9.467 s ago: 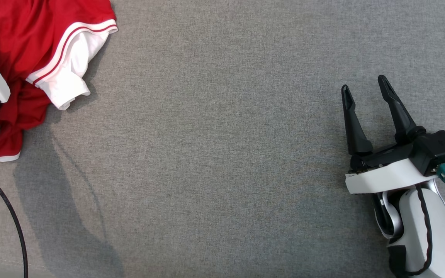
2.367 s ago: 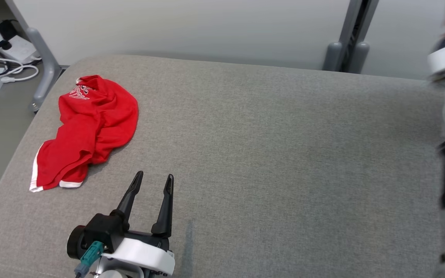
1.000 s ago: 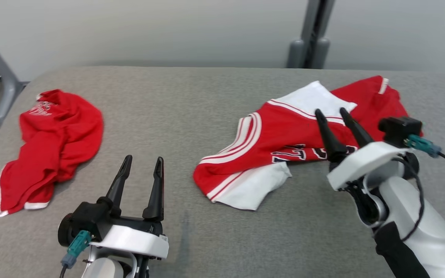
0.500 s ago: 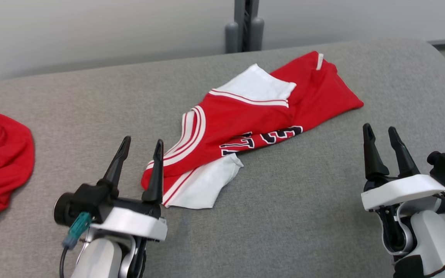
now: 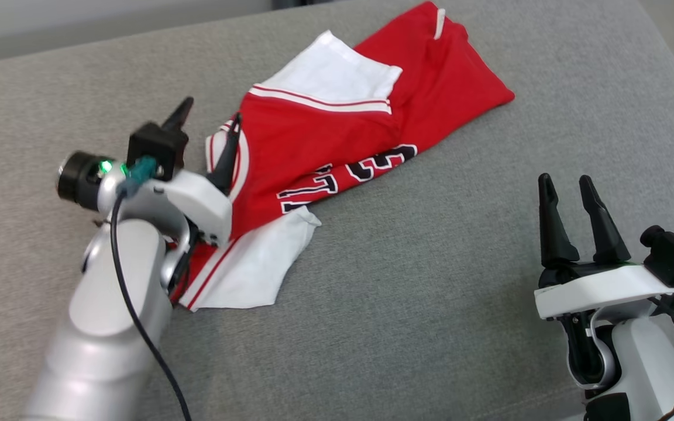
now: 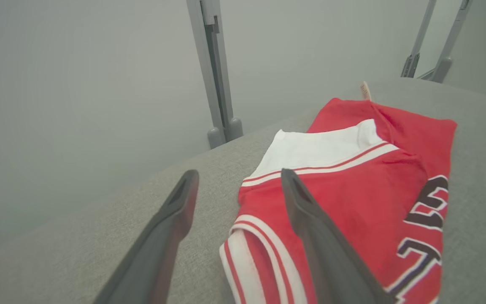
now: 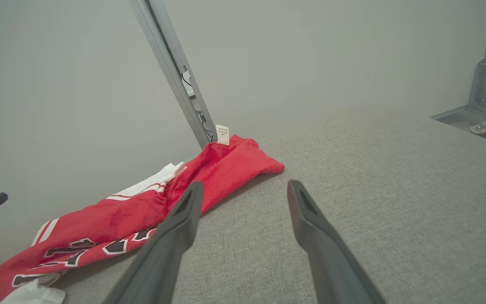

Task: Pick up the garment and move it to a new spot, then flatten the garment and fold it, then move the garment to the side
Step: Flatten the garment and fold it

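Garment (image 5: 325, 137) rumpled red-white knit, coarse grey woven surface (image 5: 430, 280)

One garment (image 5: 337, 134) lies on one table (image 5: 430, 292). There are two grippers, the left gripper (image 5: 210, 112) and the right gripper (image 5: 564, 179), each with two fingers (image 5: 550, 228), four in all. One grey post (image 6: 215, 84) stands behind, and seemingly two more, blurred.

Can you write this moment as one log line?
garment: red-and-white jersey crumpled on grey table | left gripper open, at jersey's striped edge | right gripper open, apart from jersey
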You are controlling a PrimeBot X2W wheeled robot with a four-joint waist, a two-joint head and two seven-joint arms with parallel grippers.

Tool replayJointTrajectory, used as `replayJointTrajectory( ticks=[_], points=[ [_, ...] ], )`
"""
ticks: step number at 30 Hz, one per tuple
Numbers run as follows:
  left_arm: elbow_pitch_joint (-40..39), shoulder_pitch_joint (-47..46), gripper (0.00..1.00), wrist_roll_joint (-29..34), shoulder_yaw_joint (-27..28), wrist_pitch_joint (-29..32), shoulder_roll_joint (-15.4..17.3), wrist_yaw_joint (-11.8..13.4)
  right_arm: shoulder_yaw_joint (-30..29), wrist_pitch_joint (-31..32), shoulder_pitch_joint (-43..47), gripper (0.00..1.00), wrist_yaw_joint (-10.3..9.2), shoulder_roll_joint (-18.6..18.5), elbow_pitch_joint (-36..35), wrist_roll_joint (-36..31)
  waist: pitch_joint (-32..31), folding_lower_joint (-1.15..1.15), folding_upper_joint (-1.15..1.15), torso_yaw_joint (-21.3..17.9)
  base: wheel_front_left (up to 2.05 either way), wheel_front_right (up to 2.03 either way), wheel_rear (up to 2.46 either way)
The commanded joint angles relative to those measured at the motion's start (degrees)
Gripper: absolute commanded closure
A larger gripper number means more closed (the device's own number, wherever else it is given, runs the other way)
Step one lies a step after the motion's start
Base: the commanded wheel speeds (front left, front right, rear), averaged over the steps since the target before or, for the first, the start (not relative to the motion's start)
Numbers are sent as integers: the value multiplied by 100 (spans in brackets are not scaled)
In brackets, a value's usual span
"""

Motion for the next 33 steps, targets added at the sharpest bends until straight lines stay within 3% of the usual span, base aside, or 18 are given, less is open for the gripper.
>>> replayJointTrajectory(
  ticks=[1,10,24,25,26,27,33],
  points=[
    [196,-274,0,55,-38,153,79,-71,60,-28,31,0,0,-8,-27,102,252,0,0,-240,0,0,0],
    [1380,-1531,0,108,-277,1035,338,-278,394,-71,-95,0,-1,-14,-28,452,728,0,0,-683,0,0,0],
    [2578,-2559,0,-62,-745,1684,473,-395,452,-64,52,0,0,-12,-219,594,1030,0,0,-1027,0,0,0],
    [2653,-2562,13,-96,-772,1751,450,-397,454,-64,50,0,0,-12,-221,592,1034,0,0,-1036,0,0,0],
    [2691,-2571,75,-154,-838,1786,407,-400,455,-65,45,0,0,-11,-221,595,1038,0,0,-1042,0,0,0],
    [2709,-2584,100,-222,-904,1780,385,-401,449,-65,40,0,0,-11,-221,599,1041,0,0,-1044,0,0,0],
    [2643,-2664,100,-605,-1276,1646,460,-391,387,-65,39,0,0,-11,-202,587,1021,0,0,-979,0,0,0]
  ],
)
